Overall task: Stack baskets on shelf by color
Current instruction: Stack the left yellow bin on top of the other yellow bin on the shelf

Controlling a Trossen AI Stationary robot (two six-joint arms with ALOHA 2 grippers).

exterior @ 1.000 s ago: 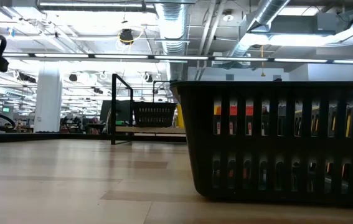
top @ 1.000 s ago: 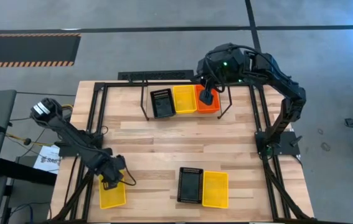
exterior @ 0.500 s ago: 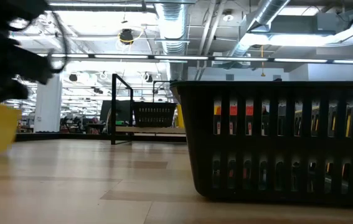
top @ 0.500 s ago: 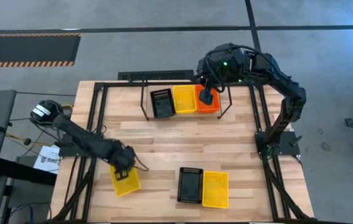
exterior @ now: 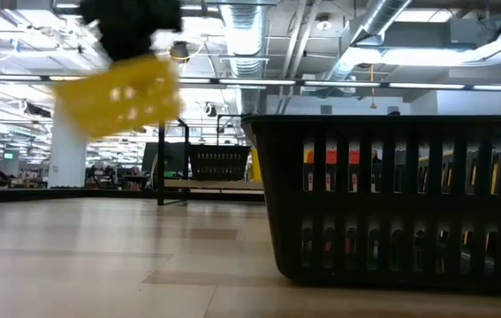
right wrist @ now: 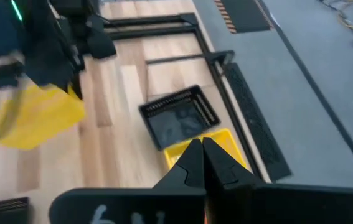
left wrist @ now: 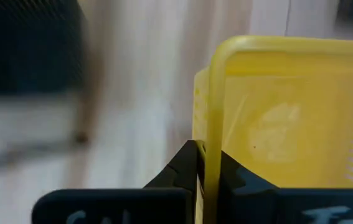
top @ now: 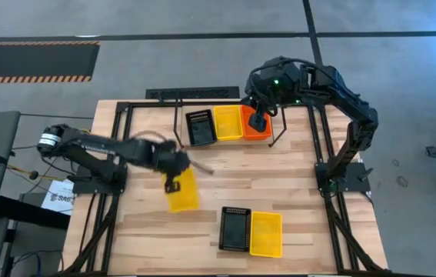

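High view shows the left hand (top: 173,183) clamped on a yellow basket (top: 182,190) carried above the tabletop (top: 202,165), shelf (top: 229,123) ahead holding three, two baskets (top: 251,231) remaining; right hand (top: 257,120) closed there.

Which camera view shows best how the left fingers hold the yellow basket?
The left wrist view: the fingers are shut on the basket's rim. The high view shows it carried above the table, the low view shows it blurred in the air, and the right wrist view shows it far off.
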